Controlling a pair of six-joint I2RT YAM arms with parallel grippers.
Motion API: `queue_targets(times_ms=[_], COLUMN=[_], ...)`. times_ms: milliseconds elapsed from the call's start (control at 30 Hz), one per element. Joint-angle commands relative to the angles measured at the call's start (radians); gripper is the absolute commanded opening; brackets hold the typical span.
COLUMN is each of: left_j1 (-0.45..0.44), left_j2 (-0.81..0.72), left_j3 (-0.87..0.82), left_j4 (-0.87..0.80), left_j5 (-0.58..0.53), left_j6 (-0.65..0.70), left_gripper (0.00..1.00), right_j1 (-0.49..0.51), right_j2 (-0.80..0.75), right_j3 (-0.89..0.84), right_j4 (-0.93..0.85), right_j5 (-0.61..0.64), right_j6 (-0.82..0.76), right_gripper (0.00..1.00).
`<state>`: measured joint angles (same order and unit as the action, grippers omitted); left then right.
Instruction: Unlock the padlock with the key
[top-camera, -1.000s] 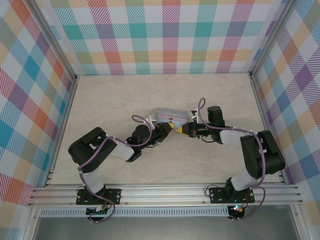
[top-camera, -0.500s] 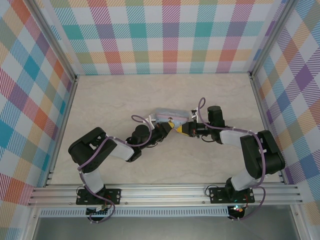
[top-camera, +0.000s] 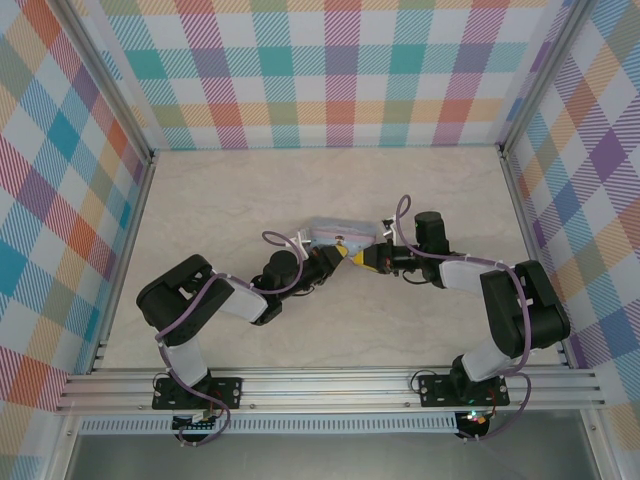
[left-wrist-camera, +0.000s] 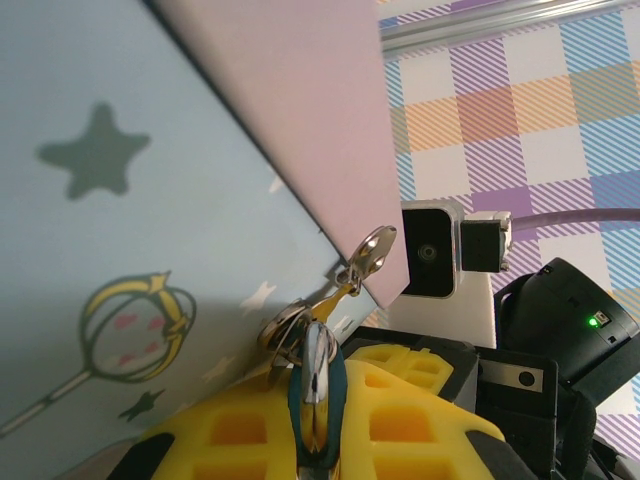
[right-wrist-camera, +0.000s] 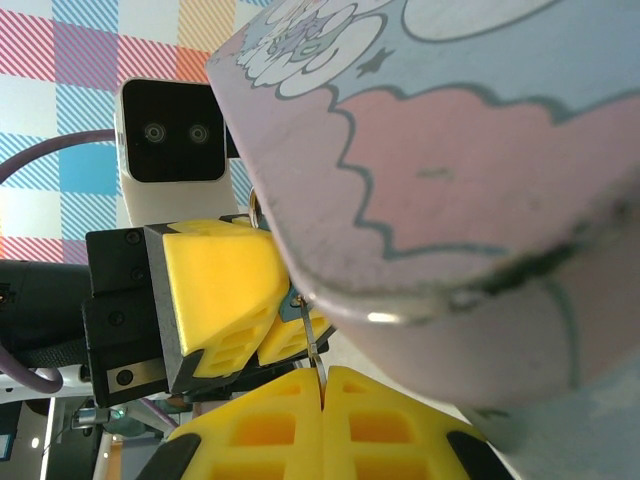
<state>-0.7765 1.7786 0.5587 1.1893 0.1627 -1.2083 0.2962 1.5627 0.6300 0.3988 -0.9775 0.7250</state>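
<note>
The padlock (left-wrist-camera: 318, 365), teal-bodied with a silvery face, is pinched between the yellow fingers of my left gripper (left-wrist-camera: 318, 405), which is shut on it. Its metal rings run up to the clasp (left-wrist-camera: 372, 245) at the corner of the pale blue tin (left-wrist-camera: 150, 250). In the right wrist view my right gripper (right-wrist-camera: 322, 388) is shut on the key (right-wrist-camera: 313, 352), a thin metal strip whose tip reaches up to the padlock (right-wrist-camera: 292, 299). The left gripper's fingers (right-wrist-camera: 215, 290) hold the padlock there. From above, both grippers (top-camera: 340, 256) (top-camera: 363, 259) meet tip to tip just in front of the tin (top-camera: 345, 233).
The tin (right-wrist-camera: 450, 150) with its pink cloud print hangs close over the right gripper's fingers. Pale tabletop (top-camera: 250, 190) lies around the tin. Checked walls (top-camera: 340, 70) close in the back and both sides. An aluminium rail (top-camera: 330, 385) runs along the near edge.
</note>
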Motion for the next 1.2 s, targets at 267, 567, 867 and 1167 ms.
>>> queue_targets(times_ms=[267,567,867,1167], left_j1=[-0.029,-0.038,-0.039,-0.038], left_j2=[-0.001,-0.015,0.010,0.012], left_j3=[0.016,0.015,0.006,0.003], left_j4=[0.124,0.105,0.113,0.110], left_j5=[0.039,0.030,0.026,0.024], left_j6=[-0.030,-0.033,-0.025,-0.023], left_gripper=[0.00,0.00,0.00,0.00], right_j1=[0.006,0.006,0.001,-0.006], right_j2=[0.004,0.026,-0.004,-0.016], right_j3=[-0.014,-0.023,-0.021,-0.025], right_j4=[0.174,0.290,0.203,0.182], right_j5=[-0.005,-0.015,-0.012,-0.011], right_j6=[0.046,0.100,0.060,0.050], right_gripper=[0.00,0.00,0.00,0.00])
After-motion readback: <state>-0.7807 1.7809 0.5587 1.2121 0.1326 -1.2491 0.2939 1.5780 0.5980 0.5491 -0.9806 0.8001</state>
